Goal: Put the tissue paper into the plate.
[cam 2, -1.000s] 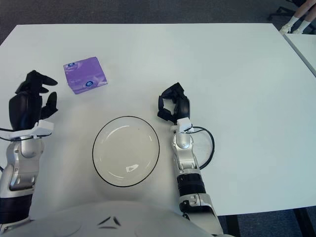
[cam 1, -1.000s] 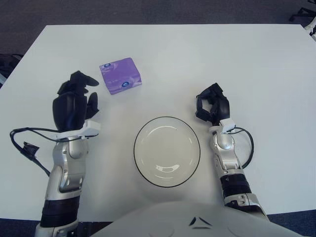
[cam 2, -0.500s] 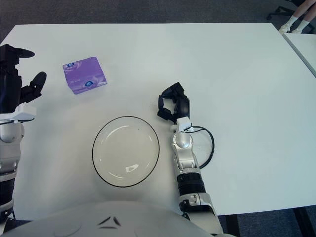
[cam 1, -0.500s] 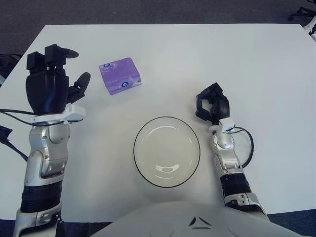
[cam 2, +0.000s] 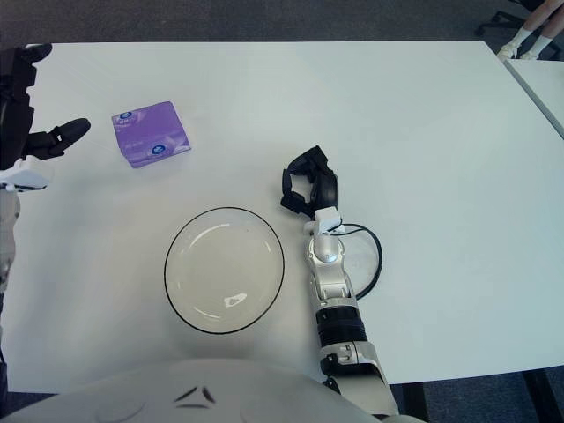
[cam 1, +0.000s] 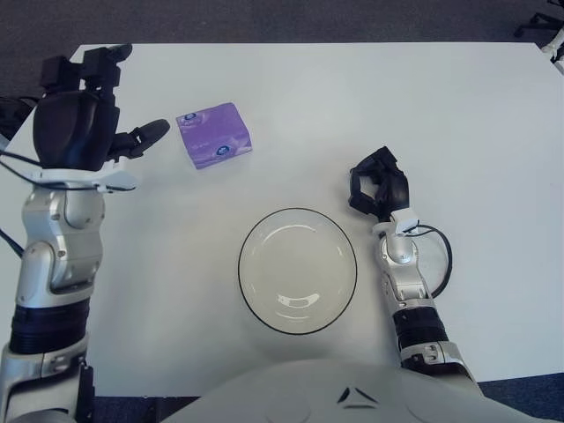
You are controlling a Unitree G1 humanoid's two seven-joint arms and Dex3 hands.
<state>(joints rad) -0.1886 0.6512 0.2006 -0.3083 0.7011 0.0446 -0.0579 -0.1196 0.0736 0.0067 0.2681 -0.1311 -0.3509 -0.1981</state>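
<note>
With the tissue paper (cam 1: 215, 134) lying flat beyond the plate (cam 1: 298, 270), the left hand (cam 1: 77, 123) hovers empty and spread beside it, risking shoving the pack away, while the right hand (cam 1: 381, 189) sits curled.

Plate (cam 1: 298, 270) sits right in front of me on the table (cam 1: 370, 106). Tissue pack (cam 1: 215, 134) is at 11 o'clock from it, my left hand (cam 1: 77, 123) at its 9, my right hand (cam 1: 381, 187) at the plate's 2.

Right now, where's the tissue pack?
The tissue pack lies on the table, far left of centre, just right of the raised, open left hand and up-left of the empty plate.
</note>
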